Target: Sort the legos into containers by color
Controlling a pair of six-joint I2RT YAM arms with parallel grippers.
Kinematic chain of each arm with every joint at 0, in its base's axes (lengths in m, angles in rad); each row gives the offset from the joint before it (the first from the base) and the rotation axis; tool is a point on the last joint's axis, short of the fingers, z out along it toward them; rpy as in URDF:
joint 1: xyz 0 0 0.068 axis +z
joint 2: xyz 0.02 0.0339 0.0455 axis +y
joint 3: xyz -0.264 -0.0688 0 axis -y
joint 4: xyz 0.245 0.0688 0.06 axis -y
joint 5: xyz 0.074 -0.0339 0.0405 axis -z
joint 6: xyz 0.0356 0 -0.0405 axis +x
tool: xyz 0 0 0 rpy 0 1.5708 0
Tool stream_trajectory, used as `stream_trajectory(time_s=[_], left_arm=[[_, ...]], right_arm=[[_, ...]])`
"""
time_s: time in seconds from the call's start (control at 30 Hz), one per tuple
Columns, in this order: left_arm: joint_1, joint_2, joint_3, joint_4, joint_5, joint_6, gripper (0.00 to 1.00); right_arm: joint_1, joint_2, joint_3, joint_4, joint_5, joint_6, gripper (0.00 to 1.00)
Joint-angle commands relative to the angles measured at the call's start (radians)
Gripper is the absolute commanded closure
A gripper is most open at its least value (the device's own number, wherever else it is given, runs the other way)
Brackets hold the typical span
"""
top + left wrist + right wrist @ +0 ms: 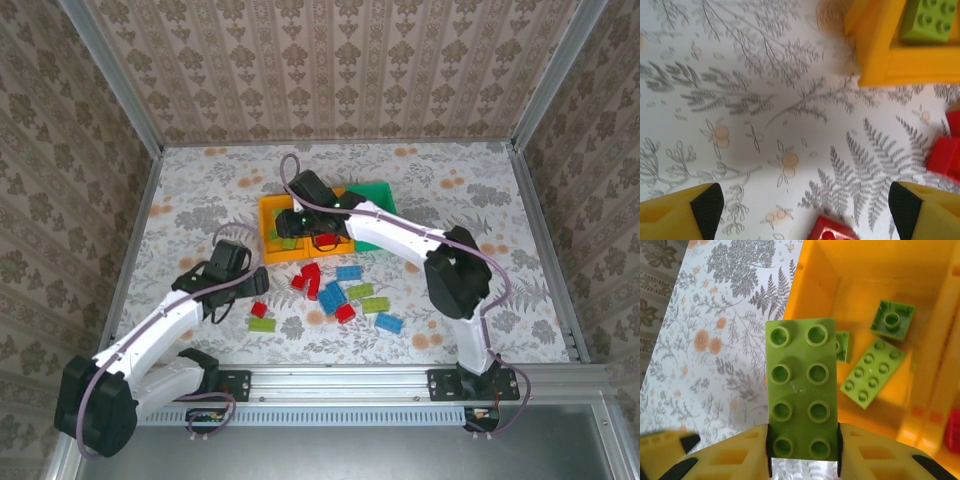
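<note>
My right gripper point(803, 447) is shut on a lime green lego point(800, 395), four studs long, held over the left edge of an orange-yellow container point(820, 270) with three green legos point(872, 372) in it. From above, this gripper point(290, 222) hovers at that left container point(270, 235). A second orange-yellow container point(340, 243) holds a red lego, and the green container point(385, 195) stands to the right. My left gripper point(805, 210) is open and empty above the cloth, with a red lego point(832, 231) just below it. It sits left of the loose pile point(240, 282).
Loose legos lie in front of the containers: red point(308, 278), blue point(331, 296), green point(376, 304), and a green one point(262, 324) near a red one point(259, 309). The right arm point(450, 270) arches over the containers. Metal frame rails point(540, 250) border the floral table.
</note>
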Motion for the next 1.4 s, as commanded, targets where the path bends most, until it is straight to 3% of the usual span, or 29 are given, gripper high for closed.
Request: stream_trajectory(time_s=[0.0, 0.1, 0.23, 0.53, 0.9, 1.37], left_arm=[[-0.035, -0.043, -0.029, -0.025, 0.023, -0.031, 0.11], [-0.074, -0.05, -0.042, -0.038, 0.021, -0.045, 0.12], [-0.109, -0.029, -0.062, -0.018, 0.038, -0.079, 0.13], [-0.166, 0.025, -0.074, 0.005, 0.055, -0.078, 0.22], [-0.231, 0.072, -0.091, -0.002, 0.015, -0.105, 0.24], [-0.234, 0.199, -0.047, 0.03, -0.022, -0.102, 0.44]], right_arm=[[-0.02, 0.065, 0.07, -0.028, -0.023, 0.015, 0.63], [-0.026, 0.097, 0.095, -0.026, -0.022, 0.025, 0.59], [-0.031, 0.123, 0.12, -0.037, -0.025, 0.032, 0.42], [-0.031, 0.038, 0.076, -0.033, -0.028, 0.022, 0.28], [-0.112, -0.16, -0.106, -0.01, 0.012, 0.012, 0.25], [-0.259, -0.485, -0.479, 0.028, 0.072, 0.009, 0.23]])
